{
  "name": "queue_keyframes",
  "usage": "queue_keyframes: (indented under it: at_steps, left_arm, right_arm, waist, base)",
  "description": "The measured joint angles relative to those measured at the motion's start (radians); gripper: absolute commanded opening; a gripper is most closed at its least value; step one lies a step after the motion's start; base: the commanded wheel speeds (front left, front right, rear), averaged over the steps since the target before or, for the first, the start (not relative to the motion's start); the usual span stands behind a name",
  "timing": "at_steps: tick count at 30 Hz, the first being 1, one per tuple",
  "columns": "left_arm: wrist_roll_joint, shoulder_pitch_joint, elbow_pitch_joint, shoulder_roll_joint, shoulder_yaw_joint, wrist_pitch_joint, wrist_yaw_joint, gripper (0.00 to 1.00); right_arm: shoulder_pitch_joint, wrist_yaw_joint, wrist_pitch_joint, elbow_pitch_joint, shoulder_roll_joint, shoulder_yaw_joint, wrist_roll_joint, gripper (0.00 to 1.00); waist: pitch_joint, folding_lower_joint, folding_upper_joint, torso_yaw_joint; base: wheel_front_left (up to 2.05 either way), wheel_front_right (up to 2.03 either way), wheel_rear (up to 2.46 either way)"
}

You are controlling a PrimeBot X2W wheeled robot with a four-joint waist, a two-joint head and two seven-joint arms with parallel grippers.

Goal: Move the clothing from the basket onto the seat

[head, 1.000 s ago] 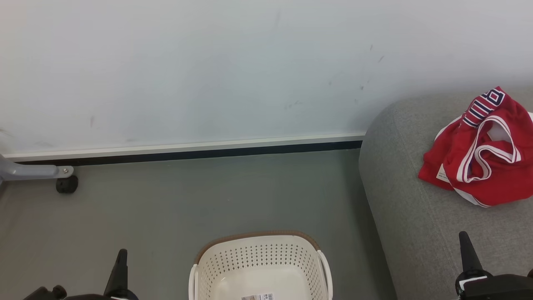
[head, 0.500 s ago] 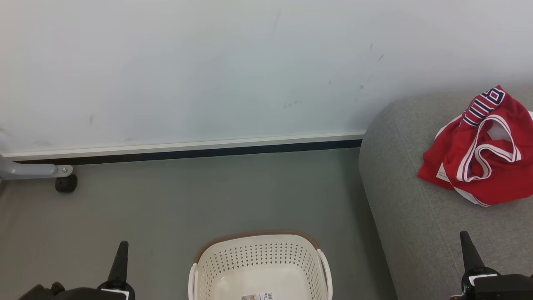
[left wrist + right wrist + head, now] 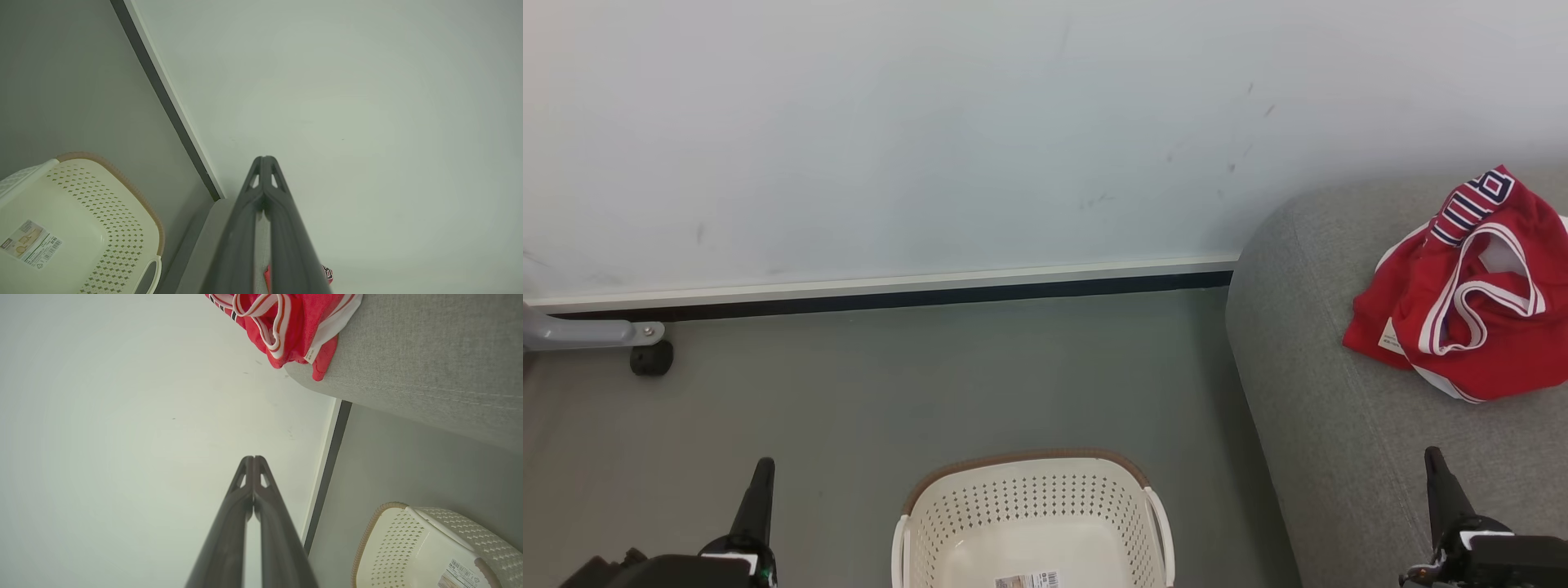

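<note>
The left claw (image 3: 761, 474) is fully closed. In the left wrist view its two dark fingers (image 3: 245, 212) press together from the tips down, with nothing between them. It hangs in the air at the lower left of the head view, above the grey floor (image 3: 890, 384) and to the left of the basket (image 3: 1029, 459), touching nothing.

The right claw (image 3: 1436, 467) is closed as well. In the right wrist view its fingers (image 3: 229, 522) meet at the tip, leaving a thin slit lower down, and they hold nothing. It hovers over the near part of the grey sofa (image 3: 1323, 408).

The red clothing (image 3: 1462, 310) lies in a crumpled heap on the sofa seat, well apart from both claws. White stripes and trim show on it, a navy-and-white striped patch sits at the top, and a small white tag is at its left edge.

The cream basket stands on the floor between the two claws, just left of the sofa's side. Its pale bottom shows a barcode label (image 3: 1029, 581).

Behind runs a white wall (image 3: 931, 122) with a dark skirting strip (image 3: 890, 300). A black caster (image 3: 651, 359) on a grey leg stands at the far left.
</note>
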Motion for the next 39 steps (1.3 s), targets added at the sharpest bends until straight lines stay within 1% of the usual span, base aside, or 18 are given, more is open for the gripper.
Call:
queue_keyframes:
  at_steps: [8, 11, 39]
  left_arm:
    - [-0.097, -0.025, 0.014, -0.012, 0.019, 0.025, -0.019, 0.0]
    - [-0.116, -0.032, 0.015, -0.014, 0.02, 0.028, -0.025, 0.0]
    - [-0.117, -0.032, 0.016, -0.014, 0.021, 0.028, -0.025, 0.0]
  right_arm:
    - [-0.017, 0.019, 0.024, 0.025, 0.015, -0.027, 0.108, 0.0]
    - [-0.024, 0.02, 0.031, 0.027, 0.017, -0.03, 0.115, 0.0]
    - [-0.03, 0.022, 0.031, 0.027, 0.017, -0.03, 0.115, 0.0]
  waist:
    - [0.002, -0.0002, 0.0, -0.001]
    - [0.003, -0.0003, 0.0, -0.001]
    - [0.002, -0.0001, 0.0, -0.001]
  base:
    - [0.0, 0.0, 0.0]
    - [0.0, 0.0, 0.0]
    - [0.0, 0.0, 0.0]
